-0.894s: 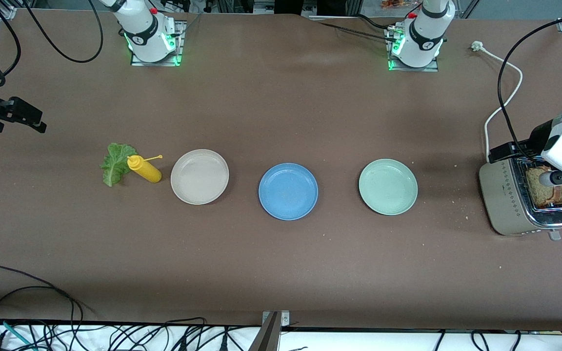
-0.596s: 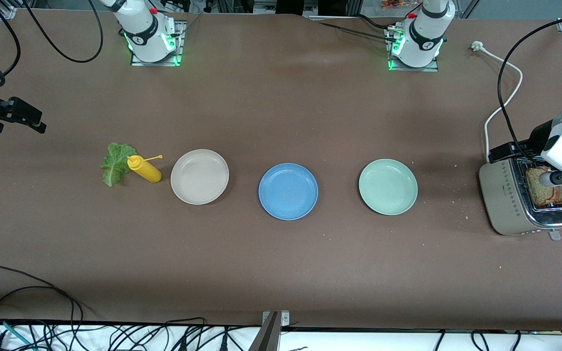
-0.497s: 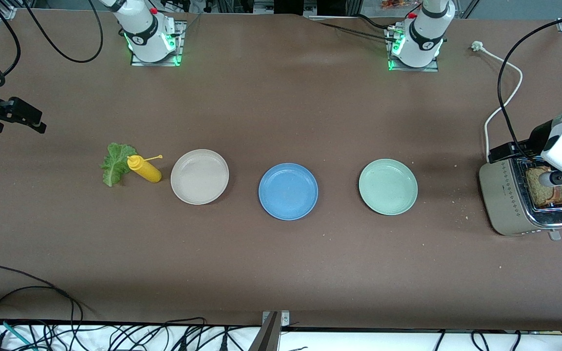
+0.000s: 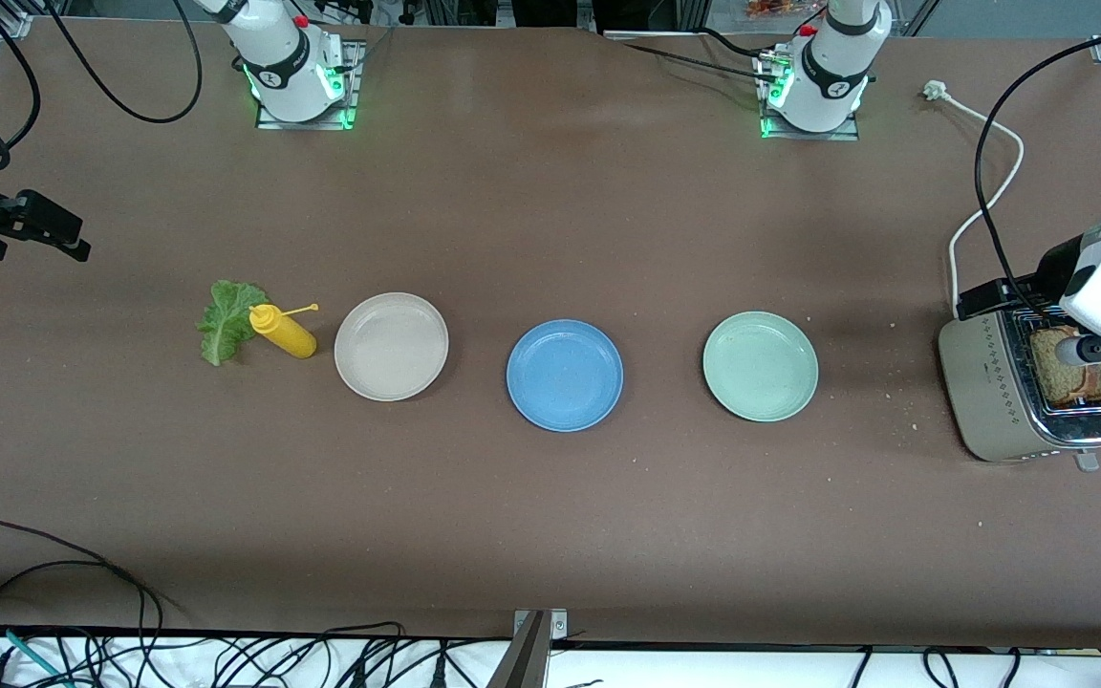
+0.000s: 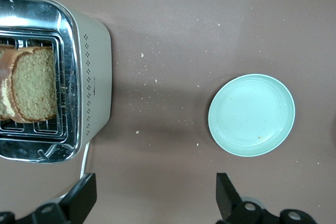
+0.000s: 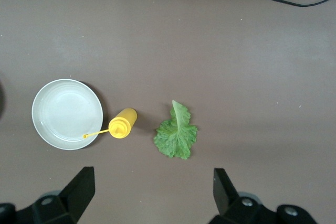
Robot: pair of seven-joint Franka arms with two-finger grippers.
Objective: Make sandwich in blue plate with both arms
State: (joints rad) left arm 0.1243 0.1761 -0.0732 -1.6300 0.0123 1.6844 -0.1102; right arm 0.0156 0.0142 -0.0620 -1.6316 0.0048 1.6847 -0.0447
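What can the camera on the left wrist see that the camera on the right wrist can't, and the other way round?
Only the left wrist view shows the toaster with bread slices standing in its slots, and the pale green plate beside it.

Only the right wrist view shows the beige plate, the yellow squeeze bottle standing beside it, and the lettuce leaf.

Both look down on the brown table, and each shows its own open gripper: left gripper, right gripper. Neither shows the blue plate.

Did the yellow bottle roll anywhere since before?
No. The yellow bottle stands in the same spot, near the lettuce leaf, beside the beige plate.
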